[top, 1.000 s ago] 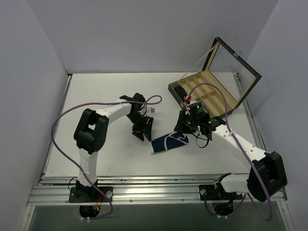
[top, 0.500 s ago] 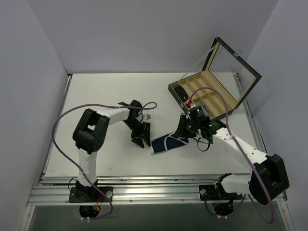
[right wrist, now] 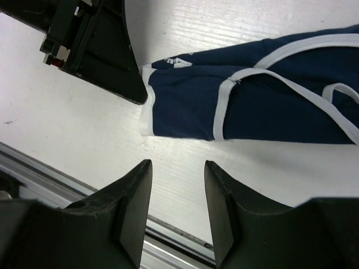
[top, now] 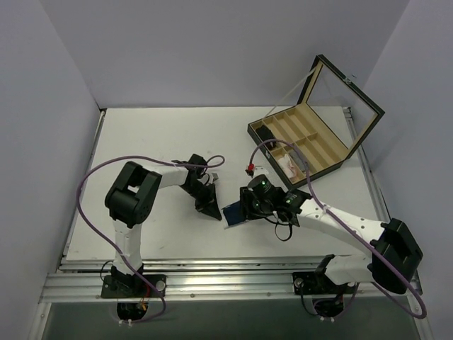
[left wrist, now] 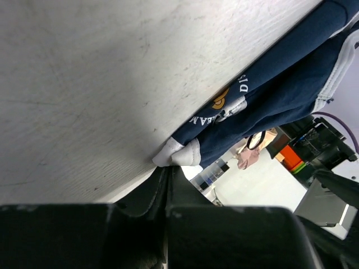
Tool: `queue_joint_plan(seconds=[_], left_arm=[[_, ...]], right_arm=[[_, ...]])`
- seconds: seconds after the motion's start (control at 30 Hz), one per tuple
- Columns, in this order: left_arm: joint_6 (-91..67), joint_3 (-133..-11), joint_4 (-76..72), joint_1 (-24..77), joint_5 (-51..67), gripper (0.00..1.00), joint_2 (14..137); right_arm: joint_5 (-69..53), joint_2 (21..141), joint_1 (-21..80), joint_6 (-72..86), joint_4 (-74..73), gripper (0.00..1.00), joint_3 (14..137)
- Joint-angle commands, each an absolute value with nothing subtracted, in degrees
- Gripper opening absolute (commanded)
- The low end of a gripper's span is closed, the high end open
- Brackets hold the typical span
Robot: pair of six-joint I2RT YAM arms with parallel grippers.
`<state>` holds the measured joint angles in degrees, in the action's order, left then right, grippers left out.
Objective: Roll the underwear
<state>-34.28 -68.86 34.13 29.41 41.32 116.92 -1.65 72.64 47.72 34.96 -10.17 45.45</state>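
My right gripper (right wrist: pixel 176 165) hangs with its jaws apart and empty over the white table (top: pixel 141 134), just beside the underwear (right wrist: pixel 252 101), which lies flat. My left gripper (left wrist: pixel 170 168) is closed tightly on its white-trimmed corner. Farther back stands the open wooden box (top: pixel 311 134).

Bright, even overhead light, soft shadows; left wrist foreground dark, blurred.

The white tabletop (top: pixel 141 134) carries the dark blue underwear (top: pixel 232 213), which lies flat on it around the middle, toward the near edge. An open divided box (top: pixel 318 134) stands near the far right corner, well apart from the garment.
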Motion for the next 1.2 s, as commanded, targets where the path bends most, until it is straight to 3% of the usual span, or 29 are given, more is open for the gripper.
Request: queue_joint_plan(seconds=[0.0,0.1,0.17,0.23,0.37,0.6,1.17], left_arm=[[-37.3,-66.3,26.9,29.6,37.3,0.02,115.6],[-37.5,-66.0,28.6,29.5,36.4,0.04,114.2],[-37.4,-66.2,31.8,29.4,34.0,0.14,112.2],[-36.7,-67.1,35.0,28.9,32.3,0.32,110.3],[-31.6,-71.6,40.0,27.9,29.8,0.51,110.0],[-25.1,-77.3,39.0,27.2,35.6,0.57,113.5],[-19.1,-74.3,36.4,28.1,41.1,0.55,119.8]], right_arm=[[5.4,76.8,51.1,35.7,-6.5,0.39,48.2],[7.6,81.2,53.8,36.6,-6.6,0.39,49.7],[8.9,82.4,54.7,37.4,-7.0,0.35,50.4],[9.3,83.4,54.7,38.9,-6.9,0.31,49.9],[10.6,83.5,53.7,40.1,-7.4,0.28,48.5],[6.2,83.9,48.5,40.0,-3.3,0.28,45.1],[-1.8,91.5,42.7,35.2,3.5,0.27,42.7]])
